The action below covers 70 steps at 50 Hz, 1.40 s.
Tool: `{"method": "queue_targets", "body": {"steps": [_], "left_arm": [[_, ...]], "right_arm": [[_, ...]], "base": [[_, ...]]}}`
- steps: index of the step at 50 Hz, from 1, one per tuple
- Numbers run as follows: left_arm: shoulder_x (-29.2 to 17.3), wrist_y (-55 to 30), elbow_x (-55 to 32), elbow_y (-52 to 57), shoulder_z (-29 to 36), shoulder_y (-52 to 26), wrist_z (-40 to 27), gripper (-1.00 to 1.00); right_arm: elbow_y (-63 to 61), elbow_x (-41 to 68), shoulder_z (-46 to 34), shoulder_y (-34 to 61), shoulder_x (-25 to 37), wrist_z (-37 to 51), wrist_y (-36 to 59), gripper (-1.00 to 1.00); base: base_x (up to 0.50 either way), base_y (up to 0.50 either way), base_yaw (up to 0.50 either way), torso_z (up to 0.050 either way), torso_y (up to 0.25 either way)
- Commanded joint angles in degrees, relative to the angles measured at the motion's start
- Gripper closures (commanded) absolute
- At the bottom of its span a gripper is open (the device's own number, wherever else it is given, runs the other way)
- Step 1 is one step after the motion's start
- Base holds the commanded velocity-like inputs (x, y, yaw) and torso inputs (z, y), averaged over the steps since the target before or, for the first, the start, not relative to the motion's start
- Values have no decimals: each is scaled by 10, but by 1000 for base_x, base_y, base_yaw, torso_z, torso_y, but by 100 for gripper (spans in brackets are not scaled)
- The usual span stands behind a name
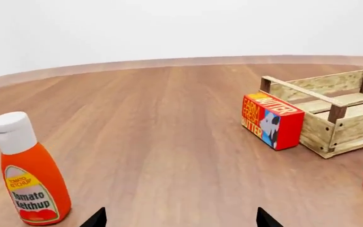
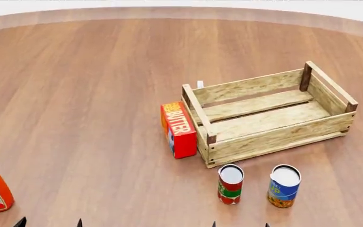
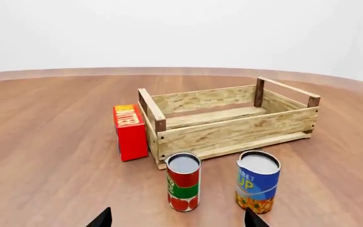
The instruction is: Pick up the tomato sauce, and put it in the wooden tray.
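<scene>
Tomato sauce (image 3: 183, 187) looked rigid, light, slick-sided; I judged a mid-label grip best. My right gripper (image 3: 178, 218) and left gripper (image 1: 180, 218) were open, empty.

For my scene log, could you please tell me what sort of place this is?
Probably a simulated tabletop set up like a kitchen or pantry: a bare wooden table against a blank white backdrop, with groceries, namely a ketchup bottle, butter box and tomato sauce, beside a wooden tray.
</scene>
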Motion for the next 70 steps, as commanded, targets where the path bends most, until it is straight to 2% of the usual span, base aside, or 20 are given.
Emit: {"method": "queue_targets", "body": {"steps": [1,50,70], "left_arm": [[1,21,-4,-13,-2,-2,6,-100],[-24,24,-29,-12,30,-4,-24,-100],[-30,22,-39,-10,38,-6,-33,-100]], "right_arm": [[-5,3,0,-3,1,-3,-2,-100],[-1,23,-30,0,25,32,-16,-100],[0,19,-44,-1,32,48,-27,-100]], "base": [[488,0,0,0,0],[487,0,0,0,0],[5,0,0,0,0]]}}
